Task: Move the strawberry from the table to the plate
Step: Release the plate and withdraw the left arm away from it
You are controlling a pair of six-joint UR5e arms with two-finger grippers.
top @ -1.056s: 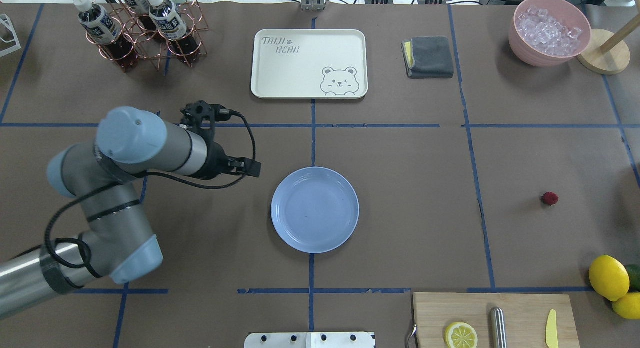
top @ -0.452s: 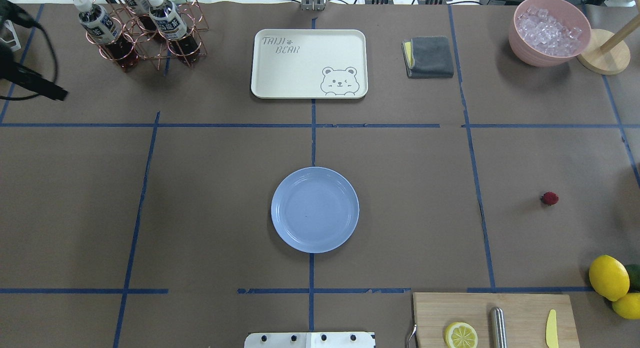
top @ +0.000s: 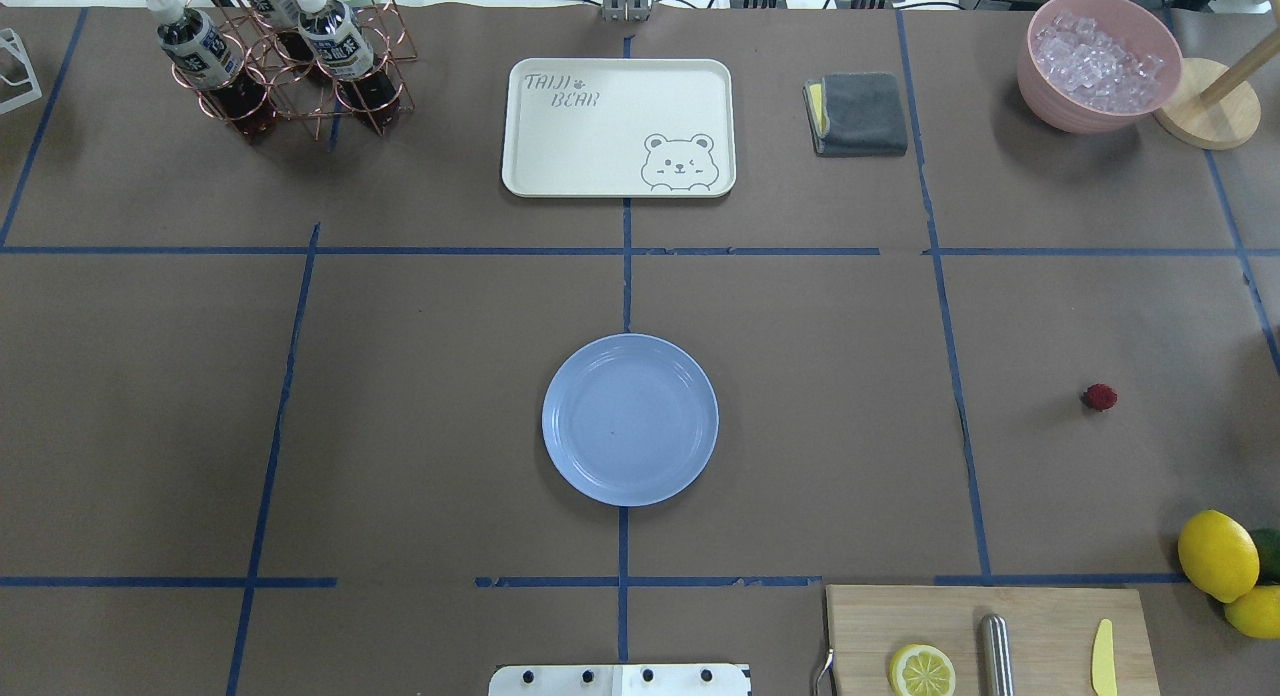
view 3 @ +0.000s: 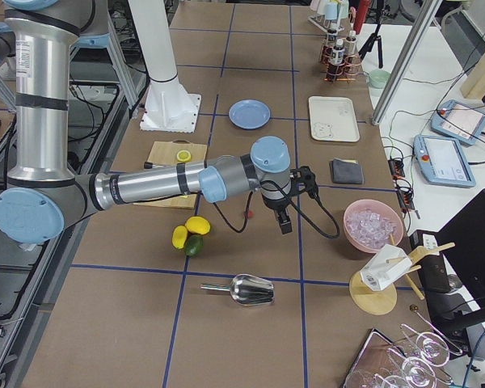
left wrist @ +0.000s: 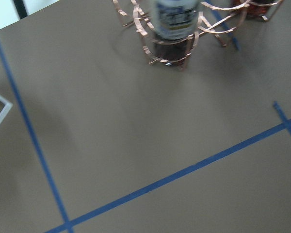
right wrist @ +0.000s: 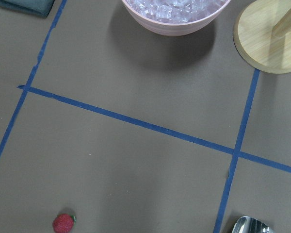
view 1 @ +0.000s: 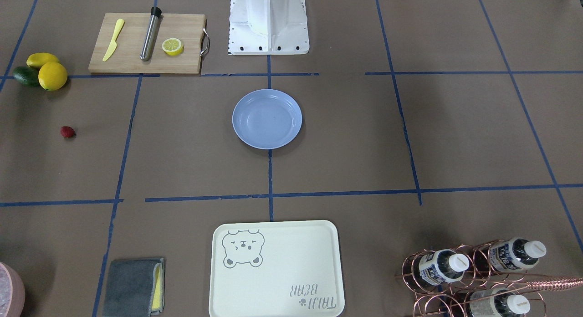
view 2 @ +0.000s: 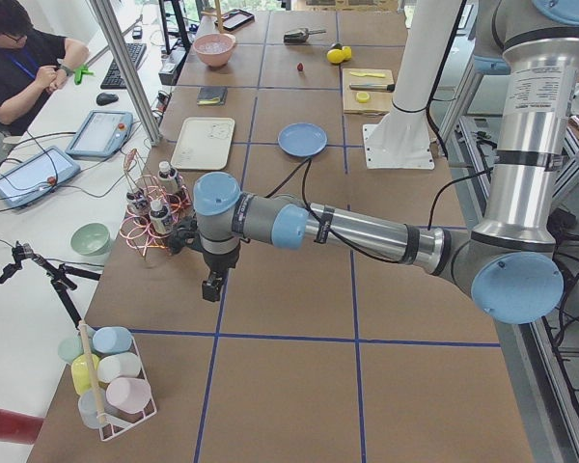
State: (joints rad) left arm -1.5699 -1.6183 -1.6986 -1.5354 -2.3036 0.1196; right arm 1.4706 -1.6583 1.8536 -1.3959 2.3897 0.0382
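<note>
Overhead exterior shows the strawberry [top: 1100, 397] well apart from the plate [top: 630, 420]; tiny and round, it may roll from an off-centre pinch. Right gripper [view 3: 284, 225], left gripper [view 2: 211, 286]: parted or closed, cannot tell.

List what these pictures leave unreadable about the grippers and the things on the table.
- Left gripper: seen only in the exterior left view, small and dark; open or shut cannot be told.
- Right gripper: seen only in the exterior right view; same doubt.
- Avocado: overhead view, cut by the right edge and partly behind a lemon.
- Bottle: left wrist view, blurred, top cut off.
</note>
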